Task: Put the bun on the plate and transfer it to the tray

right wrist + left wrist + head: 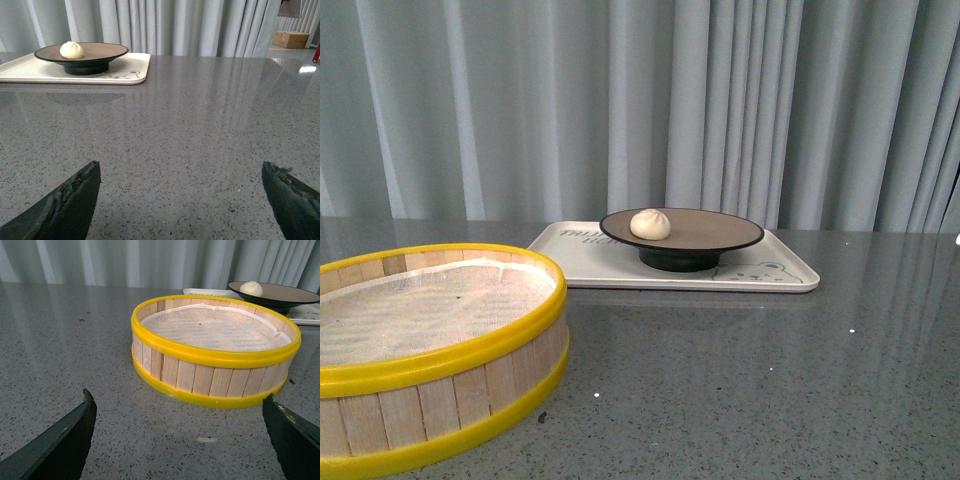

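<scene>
The cream-white bun [650, 224] lies on the tan plate with the black rim [720, 230]. The plate stands on the cream-white tray [770, 275] at the back of the grey table. All three also show in the right wrist view: bun [72, 49], plate [100, 50], tray [135, 67]. The left wrist view shows the bun [251, 288] and plate [290, 292] behind the basket. My left gripper [177, 402] is open and empty over bare table, short of the basket. My right gripper [180, 167] is open and empty over bare table. Neither arm shows in the front view.
A yellow-rimmed wooden steamer basket [430, 350] with a white cloth liner stands at the front left; it also shows in the left wrist view [215, 350]. Grey curtains [640, 100] hang behind the table. A cardboard box [291, 38] stands far off beyond the table.
</scene>
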Available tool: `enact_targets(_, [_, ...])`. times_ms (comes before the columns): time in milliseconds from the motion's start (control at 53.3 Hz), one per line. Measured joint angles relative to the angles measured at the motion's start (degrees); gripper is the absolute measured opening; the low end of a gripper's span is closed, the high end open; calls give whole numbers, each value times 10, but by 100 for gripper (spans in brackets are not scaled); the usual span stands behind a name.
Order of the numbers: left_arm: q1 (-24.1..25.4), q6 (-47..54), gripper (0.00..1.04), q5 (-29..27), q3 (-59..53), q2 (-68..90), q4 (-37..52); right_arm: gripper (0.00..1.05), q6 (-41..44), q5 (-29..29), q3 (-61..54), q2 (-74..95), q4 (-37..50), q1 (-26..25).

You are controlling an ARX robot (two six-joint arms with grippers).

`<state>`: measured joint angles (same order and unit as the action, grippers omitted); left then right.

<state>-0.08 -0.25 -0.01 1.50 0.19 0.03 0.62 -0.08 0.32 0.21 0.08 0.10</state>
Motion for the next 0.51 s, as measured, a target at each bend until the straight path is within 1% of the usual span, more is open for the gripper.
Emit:
enact_targets(19, [0,0,98,0,0,0,0,98,0,0,0,0,0,0])
enact_targets(38, [0,0,98,0,0,0,0,98,0,0,0,0,0,0])
enact_targets(94, [0,0,98,0,0,0,0,95,0,0,0,0,0,0])
enact_targets(507, [0,0,98,0,0,0,0,96,0,0,0,0,0,0])
